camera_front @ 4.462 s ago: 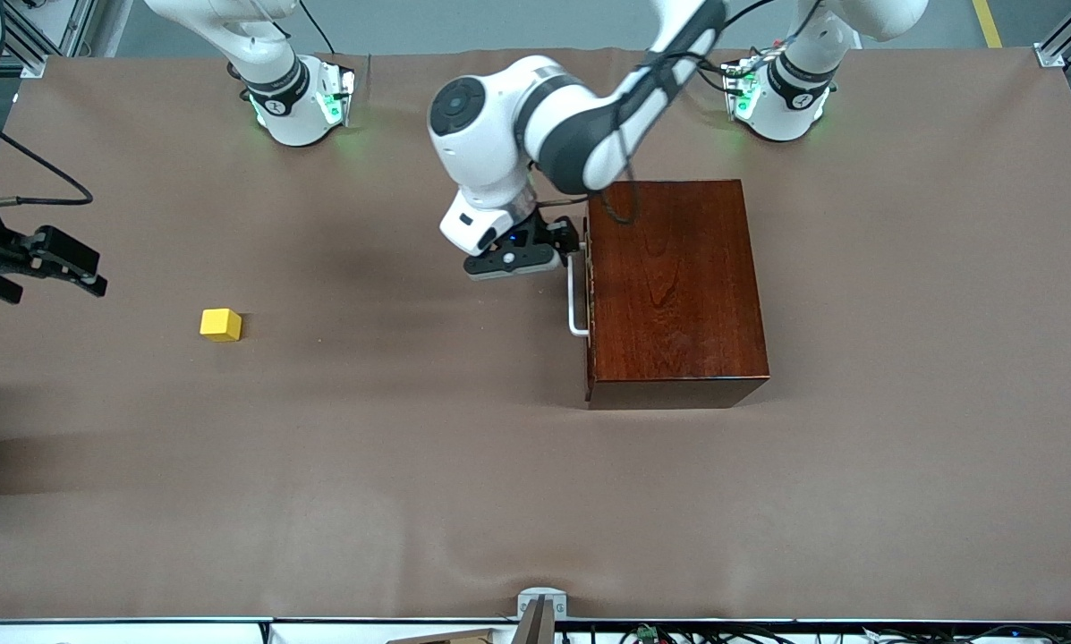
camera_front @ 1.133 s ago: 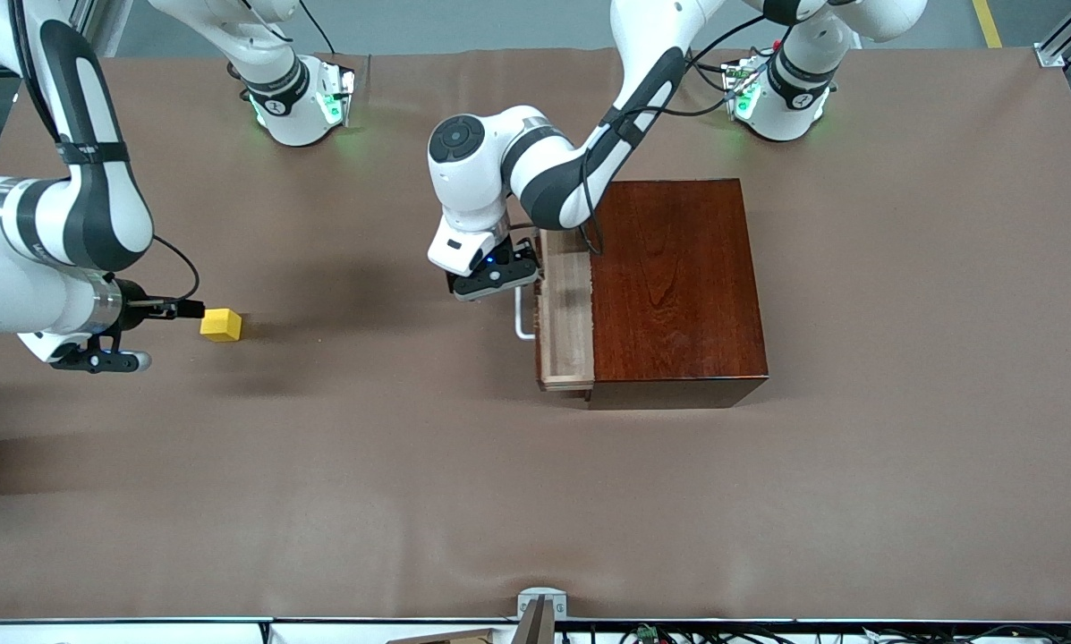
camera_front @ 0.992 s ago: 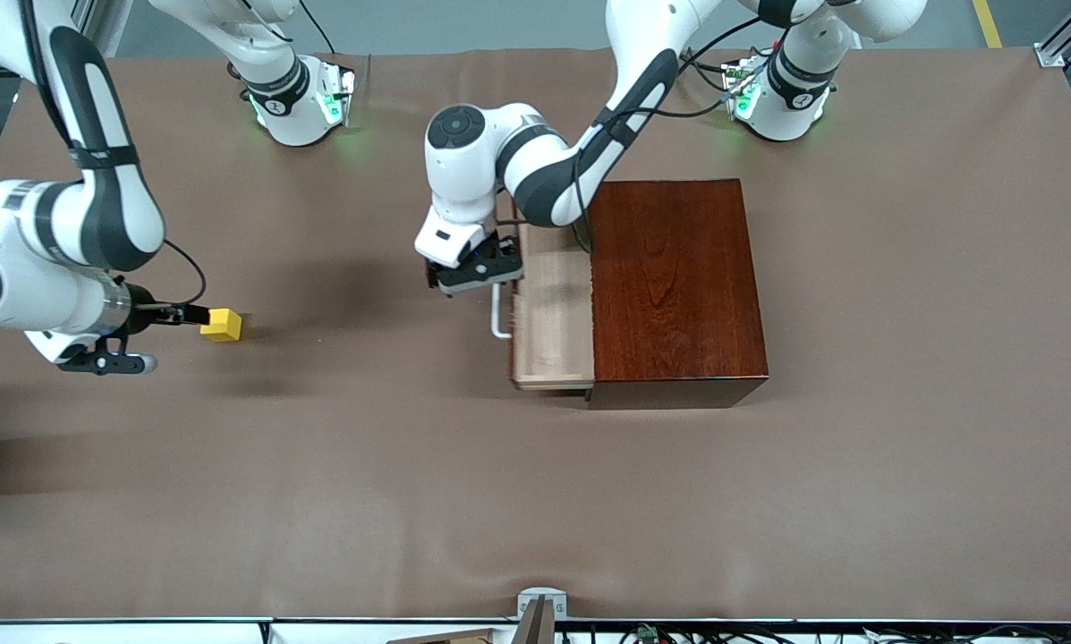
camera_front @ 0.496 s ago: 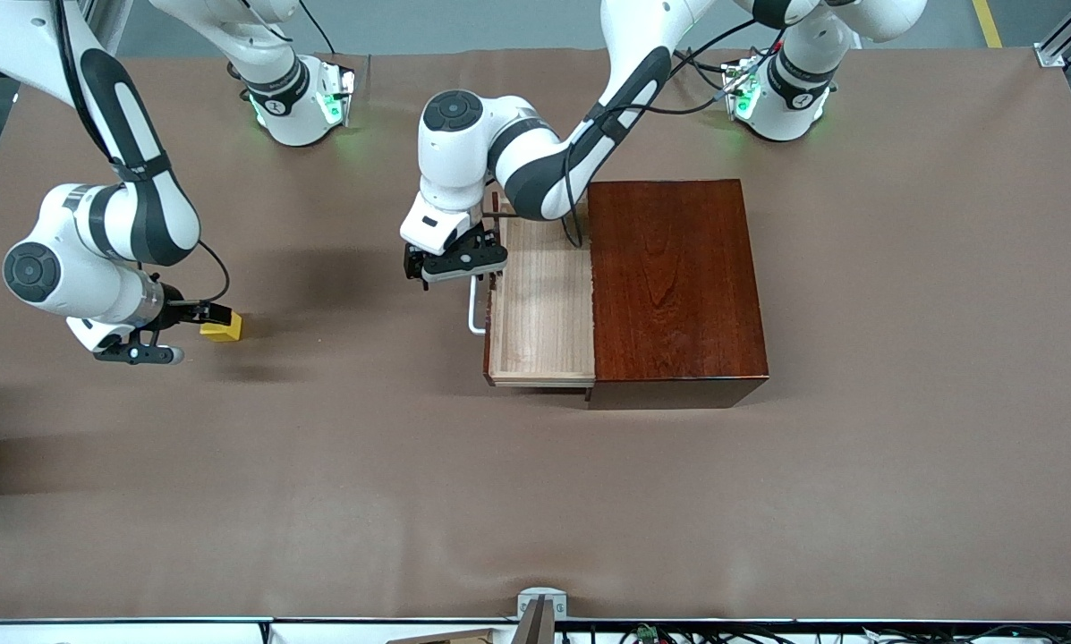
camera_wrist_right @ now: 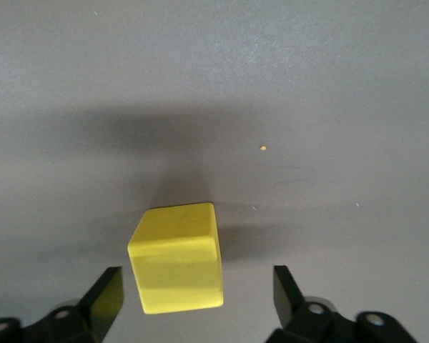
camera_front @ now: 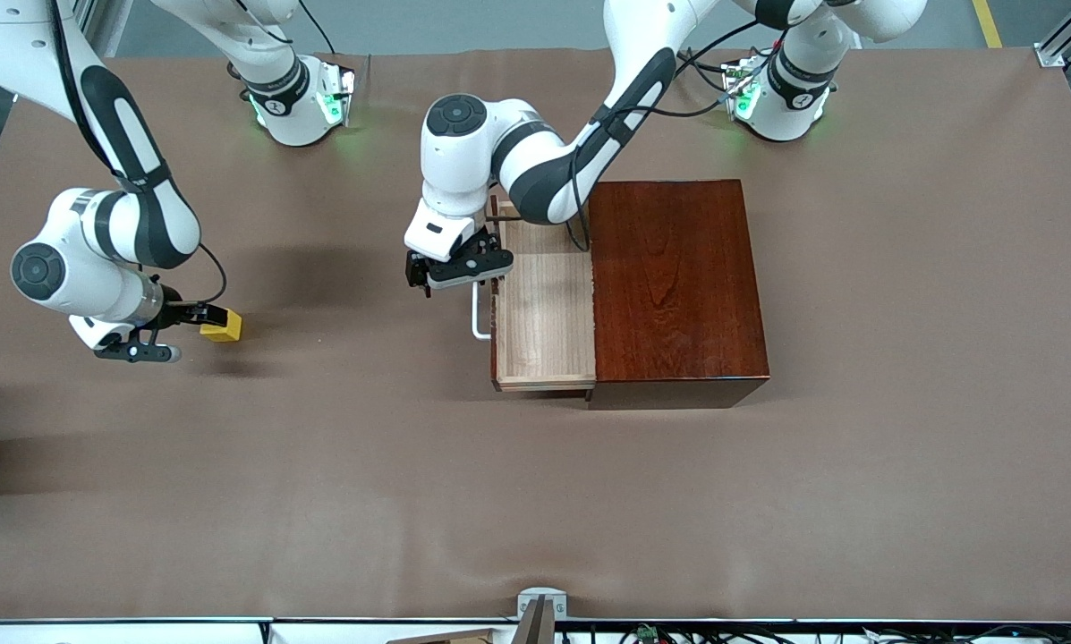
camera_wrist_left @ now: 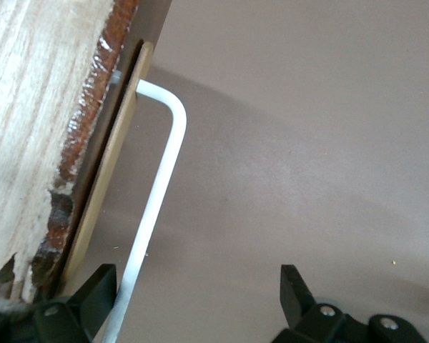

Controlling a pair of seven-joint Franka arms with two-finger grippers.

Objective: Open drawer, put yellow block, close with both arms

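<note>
So the right gripper (camera_wrist_right: pixel 193 300) sits low at the yellow block (camera_wrist_right: pixel 177 257), fingers (camera_wrist_right: pixel 104 296) spread wide with a clear gap to the cube on each side, nothing pinched. That gap only shows up in the right wrist view; from the front view the gripper (camera_front: pixel 197 315) just looks like it's touching the yellow block (camera_front: pixel 222 326), which rests on the brown table cover (camera_front: pixel 338 465) toward the right arm's end.

The left gripper (camera_wrist_left: pixel 200 300) is at the white handle (camera_wrist_left: pixel 157 193) of the drawer (camera_front: pixel 544 309), jaws apart. In the left wrist view the bar runs right beside one finger (camera_wrist_left: pixel 93 296) while the other stands well off it, so it isn't squeezed. The front view can't show that, since the left gripper (camera_front: pixel 459 268) hides that end of the handle (camera_front: pixel 477 317), but it does show the drawer pulled out of the reddish-brown box (camera_front: pixel 674 282), light-wood tray exposed.
</note>
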